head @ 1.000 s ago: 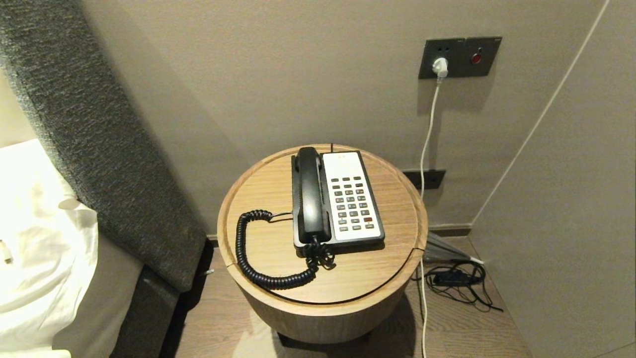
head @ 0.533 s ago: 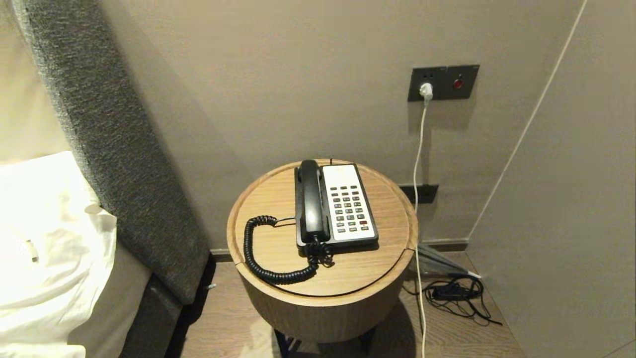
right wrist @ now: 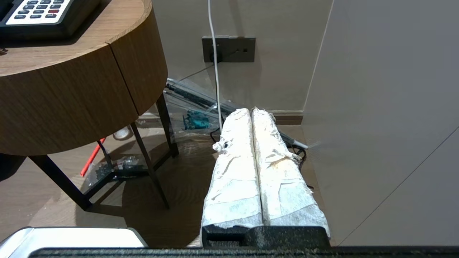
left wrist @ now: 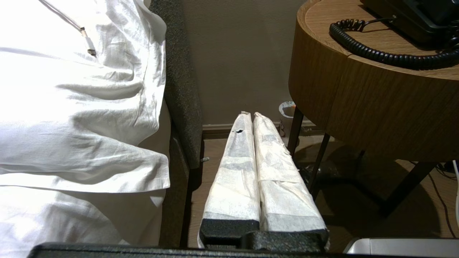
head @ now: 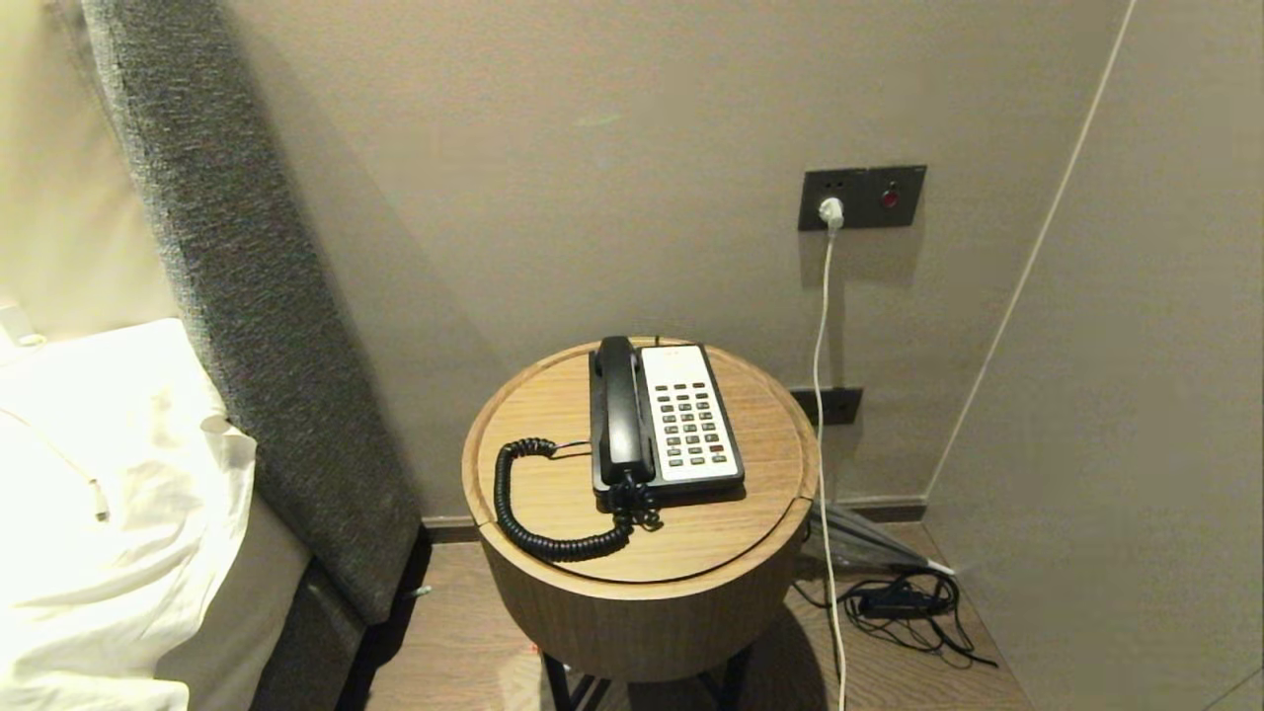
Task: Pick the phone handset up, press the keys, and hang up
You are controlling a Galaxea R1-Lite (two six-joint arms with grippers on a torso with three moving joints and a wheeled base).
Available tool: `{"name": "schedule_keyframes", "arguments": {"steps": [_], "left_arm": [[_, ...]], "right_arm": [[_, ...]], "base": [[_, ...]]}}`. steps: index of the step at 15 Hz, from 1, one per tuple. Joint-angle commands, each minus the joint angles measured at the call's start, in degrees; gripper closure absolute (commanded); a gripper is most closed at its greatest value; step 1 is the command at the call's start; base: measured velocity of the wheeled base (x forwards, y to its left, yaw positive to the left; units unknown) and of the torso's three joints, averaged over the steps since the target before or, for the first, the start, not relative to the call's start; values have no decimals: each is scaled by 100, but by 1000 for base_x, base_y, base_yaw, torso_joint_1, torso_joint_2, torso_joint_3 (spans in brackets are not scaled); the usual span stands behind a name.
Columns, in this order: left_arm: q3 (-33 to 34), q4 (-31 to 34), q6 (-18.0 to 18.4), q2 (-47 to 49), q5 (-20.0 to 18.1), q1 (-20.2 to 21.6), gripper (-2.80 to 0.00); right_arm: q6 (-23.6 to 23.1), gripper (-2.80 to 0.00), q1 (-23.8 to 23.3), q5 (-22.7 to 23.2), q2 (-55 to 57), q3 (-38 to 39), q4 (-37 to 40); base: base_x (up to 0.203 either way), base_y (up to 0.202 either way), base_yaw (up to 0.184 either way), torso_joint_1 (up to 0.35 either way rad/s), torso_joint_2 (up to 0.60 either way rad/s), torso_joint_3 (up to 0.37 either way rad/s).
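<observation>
The black phone handset lies in its cradle on the left side of the black-and-white phone base, on a round wooden bedside table. Its coiled cord loops over the tabletop toward the front left and also shows in the left wrist view. The keys face up; part of the keypad appears in the right wrist view. My left gripper hangs low beside the table's left side, shut and empty. My right gripper hangs low at the table's right, shut and empty. Neither arm shows in the head view.
A bed with white linen and a grey padded headboard stand left of the table. A white cable drops from a wall socket past tangled black wires on the floor. A wall panel closes the right side.
The head view has risen and pulled back, so the table and phone look smaller and lower in the picture. The phone and cord have not moved on the table.
</observation>
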Motion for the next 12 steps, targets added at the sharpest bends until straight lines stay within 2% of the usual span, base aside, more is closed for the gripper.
{"name": "schedule_keyframes", "arguments": {"steps": [1,12], "left_arm": [[0,1,10,-3,-8,2,0],[0,1,10,-3,0,2,0]], "right_arm": [[-2,0,5,0,9,-2,2],[15,0,5,0,9,7,-15]], "base": [[0,0,0,0,0,0],[0,0,0,0,0,0]]}}
